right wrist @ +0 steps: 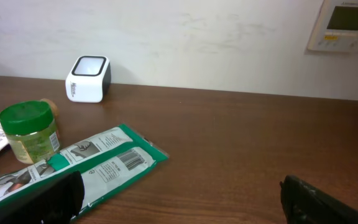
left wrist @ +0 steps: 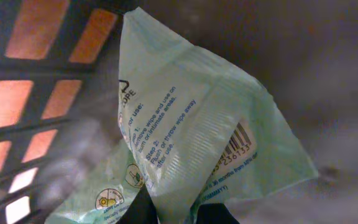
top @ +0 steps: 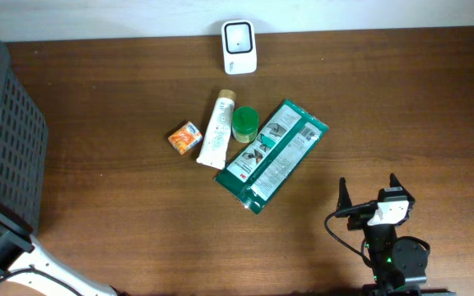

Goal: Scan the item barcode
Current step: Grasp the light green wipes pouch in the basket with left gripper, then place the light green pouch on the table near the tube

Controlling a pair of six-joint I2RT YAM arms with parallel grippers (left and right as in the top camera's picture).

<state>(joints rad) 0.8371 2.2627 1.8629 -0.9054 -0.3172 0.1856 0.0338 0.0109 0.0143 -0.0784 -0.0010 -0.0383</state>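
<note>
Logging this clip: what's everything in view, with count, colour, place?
brown wooden table: one, brown
white box-shaped barcode scanner: one, white, table's far edge
long flat green plastic packet: one, green, mid-table
white squeeze tube: one, white, left of green packet
green-lidded jar: one, green, between tube and green packet
small orange packet: one, orange, left of tube
dark slotted plastic basket: one, grey, table's left end
pale green wipe sachet: one, green, inside basket
white wall panel: one, white, behind table
left hand: one, black, pinching sachet
right hand: one, black, open, near-right
</note>
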